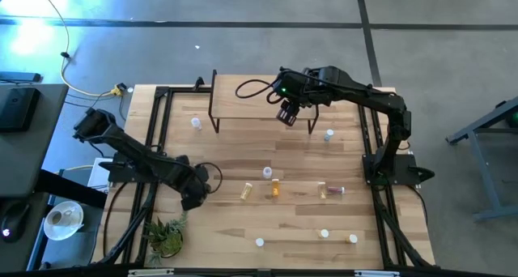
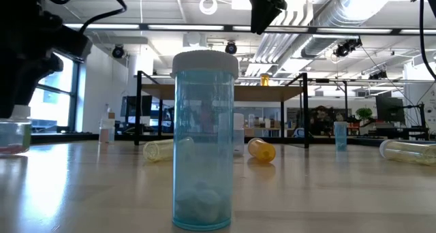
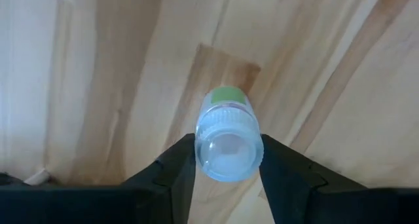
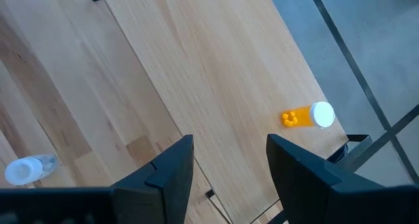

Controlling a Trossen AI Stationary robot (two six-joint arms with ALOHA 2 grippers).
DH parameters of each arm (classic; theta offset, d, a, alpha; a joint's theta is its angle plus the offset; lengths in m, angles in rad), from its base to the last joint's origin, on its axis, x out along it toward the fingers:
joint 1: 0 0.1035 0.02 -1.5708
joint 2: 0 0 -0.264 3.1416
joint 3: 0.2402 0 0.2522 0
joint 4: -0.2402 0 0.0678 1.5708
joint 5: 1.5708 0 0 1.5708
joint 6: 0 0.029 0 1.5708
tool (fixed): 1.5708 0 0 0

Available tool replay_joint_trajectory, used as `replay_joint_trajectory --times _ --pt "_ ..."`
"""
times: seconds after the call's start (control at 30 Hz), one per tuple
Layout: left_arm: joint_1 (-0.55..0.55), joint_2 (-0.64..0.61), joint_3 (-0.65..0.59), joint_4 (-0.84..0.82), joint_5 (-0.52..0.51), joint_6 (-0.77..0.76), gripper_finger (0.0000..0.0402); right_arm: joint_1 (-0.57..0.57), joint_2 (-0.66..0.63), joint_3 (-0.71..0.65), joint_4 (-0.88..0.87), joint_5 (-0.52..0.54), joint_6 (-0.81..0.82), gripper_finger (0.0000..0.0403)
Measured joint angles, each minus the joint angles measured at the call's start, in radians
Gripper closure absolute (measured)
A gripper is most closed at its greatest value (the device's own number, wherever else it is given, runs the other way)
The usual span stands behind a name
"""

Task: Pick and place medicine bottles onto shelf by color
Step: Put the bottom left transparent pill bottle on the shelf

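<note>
A clear medicine bottle (image 3: 228, 135) with a white cap and a green label stands upright on the table near its left edge; it also shows in the low view as the clear bottle (image 2: 13, 134). My left gripper (image 1: 194, 198) (image 3: 228, 162) points down over it and is shut on it. My right gripper (image 1: 286, 115) (image 4: 229, 152) hangs open above the shelf (image 1: 251, 107) at the far side, with nothing between its fingers. More medicine bottles lie in mid-table: a pale yellow one (image 1: 247, 192), an orange one (image 1: 275, 188) and a clear one (image 1: 332, 190). My left gripper pinches the clear bottle's white cap (image 3: 203, 152) between its two fingers (image 3: 177, 171), one on each side of the cap. The fingers come from above, pointing down. The bottle stands upright with its base on the table.
A blue bottle (image 2: 204, 141) stands close to the low camera. Small bottles stand by the near edge (image 1: 260, 243) (image 1: 353, 239), beside the shelf (image 1: 196, 123) and to its right (image 1: 329, 135). A potted plant (image 1: 166, 236) sits at the near left corner. An orange bottle (image 4: 308, 116) stands on the shelf.
</note>
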Motion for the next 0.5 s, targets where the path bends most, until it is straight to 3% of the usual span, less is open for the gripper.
replay_joint_trajectory --times 0.23,0.5 --pt "0.121 -0.044 0.083 -0.004 0.021 0.182 0.0271 0.000 0.000 0.000 -0.014 0.047 0.000 0.0220" --pt "0.335 -0.061 0.300 -0.082 -0.010 0.498 0.0266 0.000 0.000 0.000 -0.026 0.048 0.000 0.0220"
